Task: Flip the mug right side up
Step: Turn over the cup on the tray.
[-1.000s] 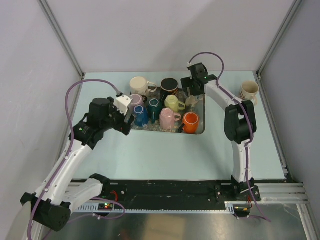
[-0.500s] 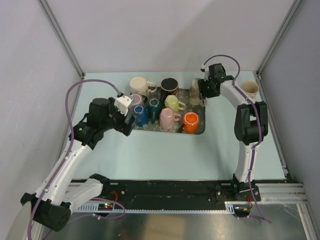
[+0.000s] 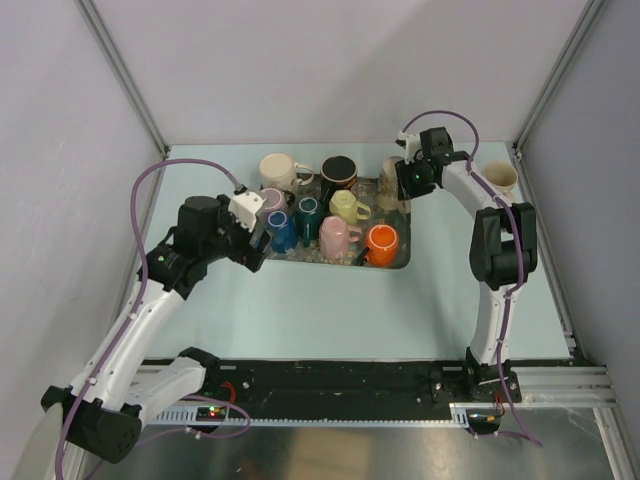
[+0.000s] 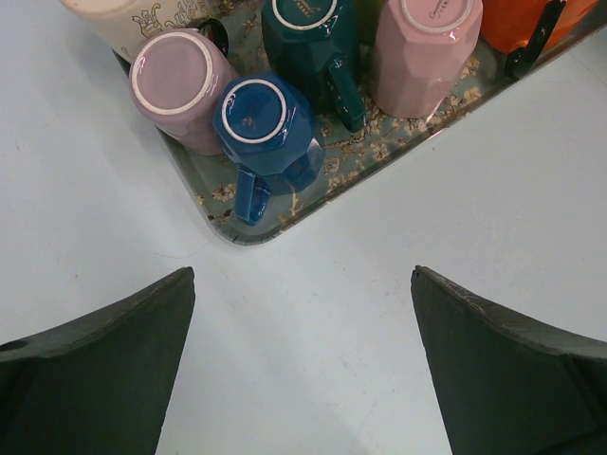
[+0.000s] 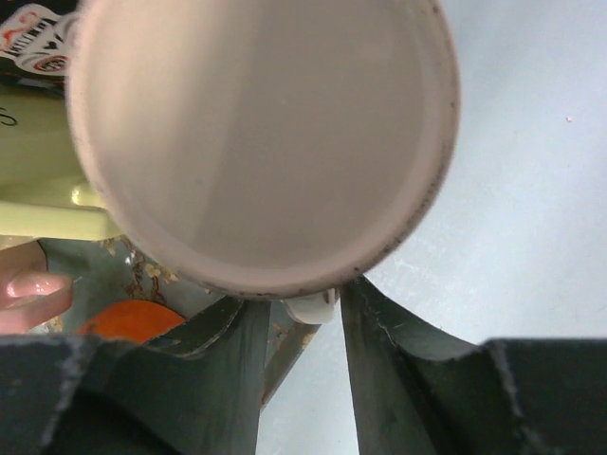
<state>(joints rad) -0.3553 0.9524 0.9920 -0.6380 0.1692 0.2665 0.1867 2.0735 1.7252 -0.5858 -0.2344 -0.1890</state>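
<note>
Above the far right corner of the tray (image 3: 330,262), the right pincer (image 5: 305,318) is closing around what looks like the handle of the pale mug, still in the tray beside the other mugs (image 3: 340,215), likely to turn it; the left pincer (image 4: 303,284) hangs wide open, empty.

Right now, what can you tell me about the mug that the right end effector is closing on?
The mug is pale beige and looks ceramic. Its round, speckled-edged face fills the right wrist view; mouth or base, I cannot tell. The right end effector is closing around a whitish part, probably its handle, over the tray's far right corner.
</note>
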